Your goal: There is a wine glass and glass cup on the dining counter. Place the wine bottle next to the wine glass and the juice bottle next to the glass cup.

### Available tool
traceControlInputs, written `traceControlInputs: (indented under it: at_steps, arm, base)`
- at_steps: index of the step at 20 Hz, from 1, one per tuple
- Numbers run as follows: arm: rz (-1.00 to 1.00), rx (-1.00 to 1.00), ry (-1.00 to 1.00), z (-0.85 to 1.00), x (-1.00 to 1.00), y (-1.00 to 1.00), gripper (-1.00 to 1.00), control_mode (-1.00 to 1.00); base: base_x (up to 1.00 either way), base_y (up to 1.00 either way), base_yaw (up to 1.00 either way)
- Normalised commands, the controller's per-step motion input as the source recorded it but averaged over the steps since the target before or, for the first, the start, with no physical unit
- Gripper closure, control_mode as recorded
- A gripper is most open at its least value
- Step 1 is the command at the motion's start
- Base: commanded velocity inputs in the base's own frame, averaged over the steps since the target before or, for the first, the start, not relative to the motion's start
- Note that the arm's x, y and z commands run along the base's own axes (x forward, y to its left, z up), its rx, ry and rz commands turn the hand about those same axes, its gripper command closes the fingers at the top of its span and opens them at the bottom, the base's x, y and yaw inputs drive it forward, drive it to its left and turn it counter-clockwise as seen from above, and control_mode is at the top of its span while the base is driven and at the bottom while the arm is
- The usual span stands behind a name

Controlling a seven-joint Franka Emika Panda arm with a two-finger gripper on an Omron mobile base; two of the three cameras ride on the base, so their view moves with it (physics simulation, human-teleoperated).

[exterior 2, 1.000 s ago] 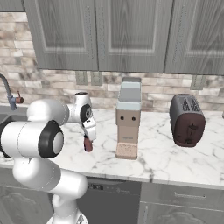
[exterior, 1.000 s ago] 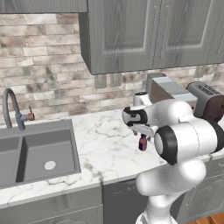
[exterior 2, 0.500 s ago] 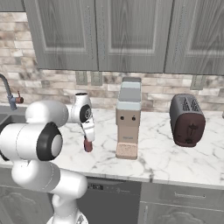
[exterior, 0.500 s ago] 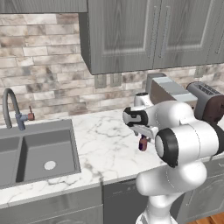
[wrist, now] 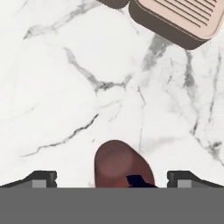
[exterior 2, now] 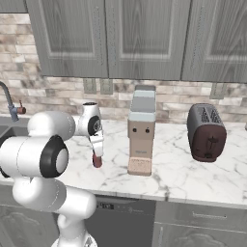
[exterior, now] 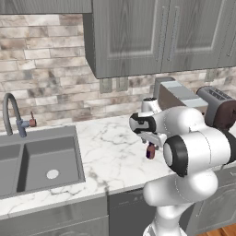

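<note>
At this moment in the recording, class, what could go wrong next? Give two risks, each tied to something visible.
1. The juice bottle stands on the marble worktop, not yet gripped, between the gripper's open fingers; it might slip or swing loose during a carry.
2. The coffee machine stands close beside the bottle, and the toaster farther along; a wide swing that way could knock the bottle against them.

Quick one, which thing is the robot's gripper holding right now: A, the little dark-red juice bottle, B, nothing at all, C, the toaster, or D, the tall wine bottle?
B: the gripper hangs over the marble worktop with the small dark-red juice bottle between its still-open jaws, and the hand view shows the same bottle between the fingertips.
</note>
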Motion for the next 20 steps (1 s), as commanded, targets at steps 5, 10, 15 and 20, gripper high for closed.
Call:
traceControlInputs:
  at_steps: [5,10,15,20]
  arm:
    - [-0.03,0.00,0.00,-0.02,0.01,0.00,-1.00,-1.00]
    - [-0.01,0.00,0.00,-0.04,0.03,0.00,1.00,-1.00]
    - [0.00,0.00,0.00,-0.01,0.00,0.00,1.00,-1.00]
    - [0.00,0.01,0.00,0.08,-0.03,-0.01,1.00,-1.00]
  base:
    - [0.00,0.00,0.00]
    - [0.00,0.00,0.00]
    - [0.00,0.00,0.00]
    - [0.00,0.00,0.00]
